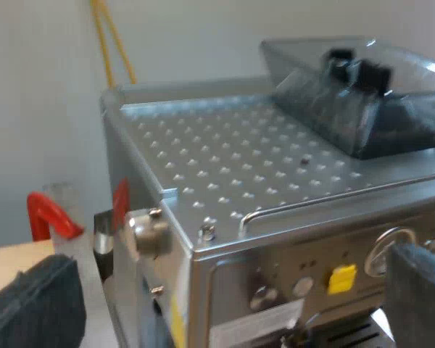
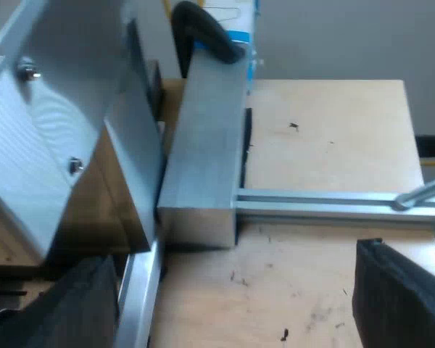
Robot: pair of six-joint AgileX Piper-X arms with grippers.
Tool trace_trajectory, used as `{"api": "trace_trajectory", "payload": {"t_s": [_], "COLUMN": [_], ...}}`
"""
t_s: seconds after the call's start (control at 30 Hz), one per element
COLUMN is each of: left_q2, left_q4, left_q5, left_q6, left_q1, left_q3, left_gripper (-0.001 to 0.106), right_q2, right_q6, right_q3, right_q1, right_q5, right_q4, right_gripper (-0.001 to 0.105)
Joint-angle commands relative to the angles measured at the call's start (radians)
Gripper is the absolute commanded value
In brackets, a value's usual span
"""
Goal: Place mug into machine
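The espresso machine point(image 1: 232, 174) is close below my left gripper point(image 1: 228, 290), its dimpled metal top towards me. The dark bean hopper point(image 1: 362, 94) sits on that top. At the machine's front panel I see a yellow tag point(image 1: 341, 278) and a round gauge point(image 1: 391, 248). My left gripper's black fingers point(image 1: 36, 304) stand wide apart with nothing held between them. My right gripper point(image 2: 232, 290) is open over a wooden tabletop point(image 2: 319, 145), its fingers point(image 2: 402, 297) far apart and holding nothing.
A red curved piece point(image 1: 49, 216) shows beyond the machine's side; I cannot tell what it belongs to. Yellow rods point(image 1: 112, 43) lean on the wall. Under the right gripper are a metal block point(image 2: 203, 159), a rail point(image 2: 326, 203) and the espresso machine's metal side point(image 2: 58, 116).
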Motion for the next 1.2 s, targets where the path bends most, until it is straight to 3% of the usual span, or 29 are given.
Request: {"api": "trace_trajectory", "payload": {"t_s": [0.03, 0.07, 0.17, 0.4, 0.67, 1.03, 1.13, 1.17, 1.2], "left_q2": [-0.007, -0.023, -0.063, -0.191, -0.380, -0.630, -0.626, -0.628, -0.628], "left_q4": [0.032, 0.046, 0.084, 0.174, 0.354, 0.559, 0.656, 0.671, 0.673], "left_q5": [0.064, 0.064, 0.049, -0.041, -0.192, -0.243, -0.246, -0.255, -0.261], "left_q6": [-0.016, -0.016, -0.004, 0.005, 0.057, 0.092, 0.085, 0.085, 0.085], "left_q1": [0.149, 0.149, 0.149, 0.149, 0.149, 0.149, 0.149, 0.149, 0.149], "left_q3": [-0.006, -0.006, -0.006, -0.006, -0.006, -0.007, -0.011, 0.000, 0.004], "left_gripper": [0.085, 0.085, 0.085, 0.085, 0.085, 0.085, 0.085, 0.085, 0.085], "right_q2": [-0.021, -0.049, -0.084, -0.224, -0.504, -0.776, -0.774, -0.772, -0.771], "right_q6": [-0.037, -0.084, -0.103, -0.119, -0.119, -0.112, -0.094, -0.055, -0.055], "right_q3": [-0.003, -0.003, -0.001, 0.068, 0.198, 0.270, 0.266, 0.278, 0.281], "right_q1": [-0.198, -0.341, -0.389, -0.384, -0.384, -0.384, -0.384, -0.382, -0.382], "right_q5": [-0.081, -0.128, -0.123, -0.121, -0.121, -0.121, -0.121, -0.194, -0.203], "right_q4": [0.039, 0.067, 0.076, 0.110, 0.123, 0.250, 0.281, 0.295, 0.295], "right_gripper": [0.069, 0.069, 0.069, 0.069, 0.069, 0.069, 0.069, 0.069, 0.069]}}
